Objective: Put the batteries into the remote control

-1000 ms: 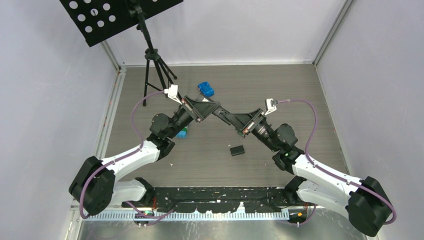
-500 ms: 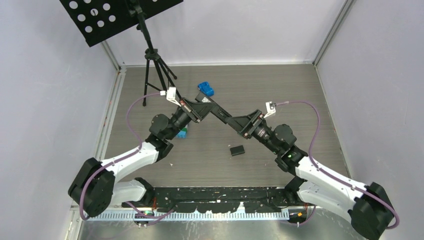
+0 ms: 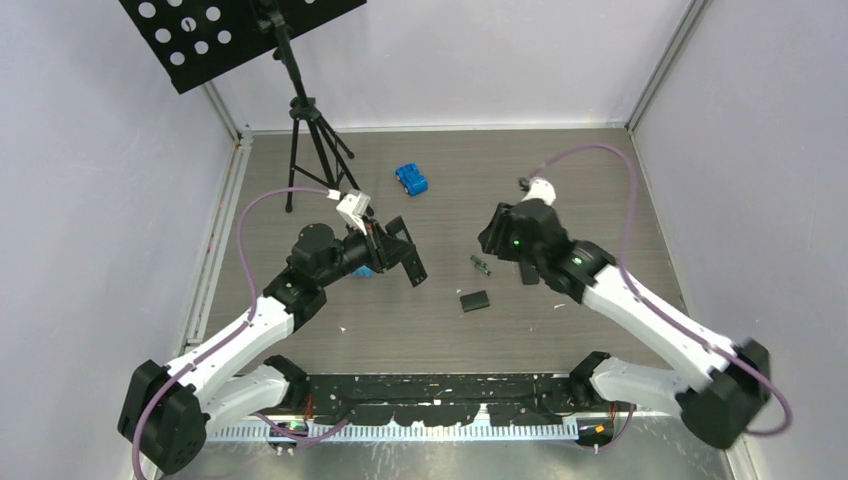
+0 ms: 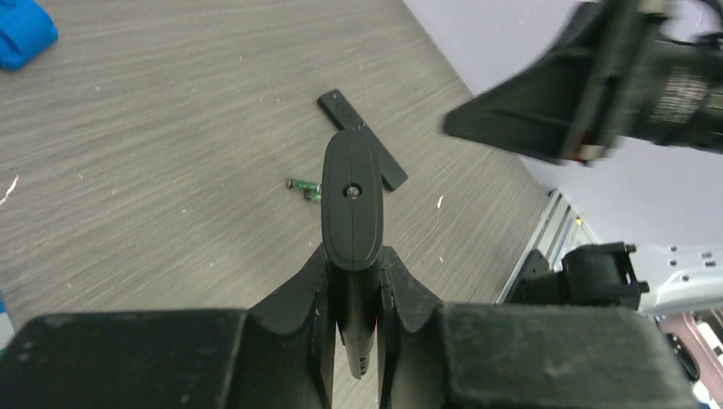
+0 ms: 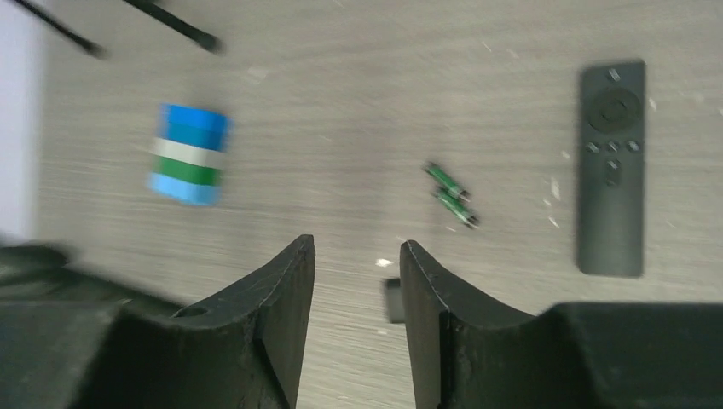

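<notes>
A black remote control (image 5: pixel 611 166) lies buttons-up on the table, also showing as a plain bar in the left wrist view (image 4: pixel 367 136). In the top view my right arm (image 3: pixel 600 290) largely covers it. Two dark green batteries (image 3: pixel 482 264) (image 5: pixel 450 194) (image 4: pixel 304 186) lie just left of it. My left gripper (image 3: pixel 408 262) (image 4: pixel 354 249) is shut on a slim black bar (image 4: pixel 351 200), seen end-on, with a rounded end and a small dot. I cannot tell what it is. My right gripper (image 5: pixel 354 245) is open and empty, high above the table.
A small black cover plate (image 3: pixel 474 300) (image 5: pixel 392 298) lies near the batteries. A blue-green box (image 3: pixel 366 268) (image 5: pixel 189 153) sits under my left arm. A blue toy (image 3: pixel 411 179) (image 4: pixel 21 34) lies further back. A tripod stand (image 3: pixel 305 140) is at back left.
The two grippers met mid-table on the black bar. The right one has let go and swung down and back, uncovering the batteries. The left has drawn back with the bar.
</notes>
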Action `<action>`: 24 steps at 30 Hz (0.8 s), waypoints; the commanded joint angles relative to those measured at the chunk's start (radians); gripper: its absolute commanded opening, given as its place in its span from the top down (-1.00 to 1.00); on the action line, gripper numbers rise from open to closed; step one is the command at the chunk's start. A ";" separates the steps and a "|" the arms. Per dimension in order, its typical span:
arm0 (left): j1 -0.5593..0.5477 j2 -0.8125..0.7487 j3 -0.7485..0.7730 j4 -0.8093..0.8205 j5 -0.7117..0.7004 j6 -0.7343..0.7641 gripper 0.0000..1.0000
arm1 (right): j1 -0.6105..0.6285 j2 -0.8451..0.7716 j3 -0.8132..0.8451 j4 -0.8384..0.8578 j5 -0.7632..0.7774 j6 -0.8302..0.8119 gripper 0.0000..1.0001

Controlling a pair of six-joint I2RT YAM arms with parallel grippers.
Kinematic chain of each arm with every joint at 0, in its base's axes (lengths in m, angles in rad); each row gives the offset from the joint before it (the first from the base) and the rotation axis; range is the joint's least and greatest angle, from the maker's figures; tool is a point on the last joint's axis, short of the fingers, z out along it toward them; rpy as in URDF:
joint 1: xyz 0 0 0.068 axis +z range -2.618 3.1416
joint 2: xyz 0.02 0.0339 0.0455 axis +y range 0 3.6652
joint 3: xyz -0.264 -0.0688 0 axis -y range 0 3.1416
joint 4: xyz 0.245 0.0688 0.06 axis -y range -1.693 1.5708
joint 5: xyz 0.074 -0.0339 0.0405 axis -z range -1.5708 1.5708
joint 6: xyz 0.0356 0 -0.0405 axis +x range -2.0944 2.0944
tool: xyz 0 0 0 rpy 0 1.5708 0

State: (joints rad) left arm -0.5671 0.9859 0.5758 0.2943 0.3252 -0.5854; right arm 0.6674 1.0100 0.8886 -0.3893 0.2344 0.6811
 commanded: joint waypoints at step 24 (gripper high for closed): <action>0.004 -0.037 0.055 -0.179 0.189 0.093 1.00 | -0.020 0.678 0.227 -0.076 -0.005 -0.344 -0.06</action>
State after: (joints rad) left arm -0.5671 0.9600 0.5861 0.1032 0.4843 -0.5106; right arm 0.6521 1.6787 1.0595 -0.5125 0.2295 0.3569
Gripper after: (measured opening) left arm 0.176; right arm 0.529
